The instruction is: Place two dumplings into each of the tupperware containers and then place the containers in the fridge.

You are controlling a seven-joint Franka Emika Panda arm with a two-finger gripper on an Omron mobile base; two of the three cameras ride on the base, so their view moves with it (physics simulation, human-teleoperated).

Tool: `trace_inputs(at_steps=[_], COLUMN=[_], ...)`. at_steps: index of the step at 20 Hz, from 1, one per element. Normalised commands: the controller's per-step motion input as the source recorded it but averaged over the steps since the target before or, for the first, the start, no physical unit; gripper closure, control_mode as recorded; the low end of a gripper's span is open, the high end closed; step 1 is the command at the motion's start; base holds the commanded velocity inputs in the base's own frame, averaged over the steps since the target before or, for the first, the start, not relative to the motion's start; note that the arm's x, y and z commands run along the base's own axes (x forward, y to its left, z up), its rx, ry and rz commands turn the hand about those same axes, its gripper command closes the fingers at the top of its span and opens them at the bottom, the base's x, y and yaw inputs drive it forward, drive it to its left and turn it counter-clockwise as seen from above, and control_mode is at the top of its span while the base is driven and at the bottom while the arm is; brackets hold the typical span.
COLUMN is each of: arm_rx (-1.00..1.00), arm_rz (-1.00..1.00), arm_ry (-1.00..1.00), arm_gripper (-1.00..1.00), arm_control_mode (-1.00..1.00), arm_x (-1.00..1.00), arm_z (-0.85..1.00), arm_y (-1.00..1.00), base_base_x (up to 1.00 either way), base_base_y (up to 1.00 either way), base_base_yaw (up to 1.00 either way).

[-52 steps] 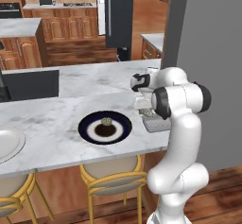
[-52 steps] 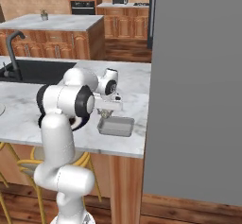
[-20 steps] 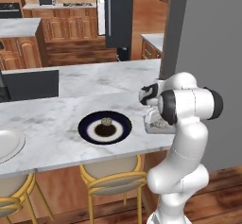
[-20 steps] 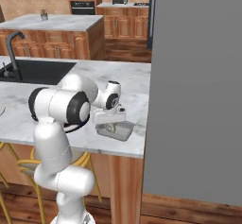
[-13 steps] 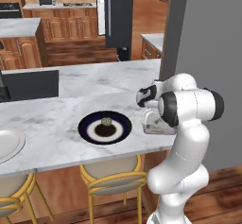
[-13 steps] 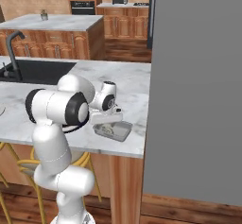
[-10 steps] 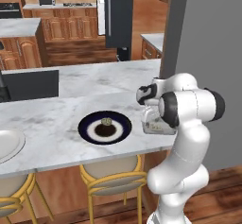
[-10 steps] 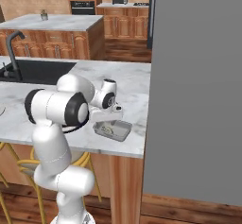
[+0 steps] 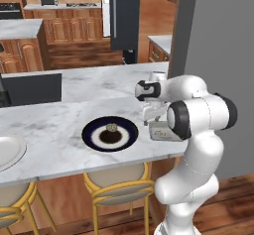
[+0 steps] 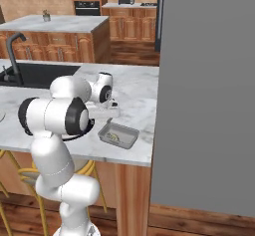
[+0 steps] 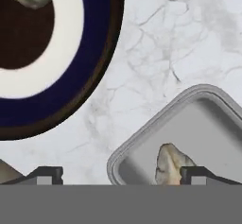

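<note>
Hand [image 11: 120, 175] wide open, empty, above container [image 11: 208, 124].

dumplings: 2 [image 11: 171, 164] [image 9: 112, 127] | tupperware container: 1 [image 10: 130, 133] | dark plate: 1 [image 9: 94, 130] | stools: 2 [image 9: 119, 192]

A pale pleated dumpling [image 11: 171, 165] lies inside the shallow grey tupperware container [image 11: 215, 124].

Bright, even rendered light — soft shadows (hand view slightly blurred).
</note>
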Motion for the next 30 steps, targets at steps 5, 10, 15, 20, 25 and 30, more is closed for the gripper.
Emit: trace_inputs(at_steps=[5, 10, 15, 20, 25, 30], arm_rx=[-0.02, -0.02, 0.00, 0.00, 0.00, 0.00], arm_rz=[0.01, 0.04, 0.01, 0.00, 0.00, -0.02], arm_ry=[0.20, 0.14, 0.04, -0.03, -0.26, -0.09], arm_gripper=[-1.00, -1.00, -1.00, -1.00, -1.00, -1.00], arm_control_mode=[-1.00, -1.00, -1.00, -1.00, -1.00, -1.00], arm_x=[0.00, 0.07, 0.34, 0.61, 0.25, -0.03], arm_z=[0.05, 0.00, -0.09, -0.49, -0.36, -0.23], arm_y=[1.00, 0.94, 0.69, 0.36, -0.01, -0.03], base_base_x=[0.00, 0.00, 0.00, 0.00, 0.00, 0.00], base_base_y=[0.00, 0.00, 0.00, 0.00, 0.00, 0.00], base_base_yaw=[0.00, 0.00, 0.00, 0.00, 0.00, 0.00])
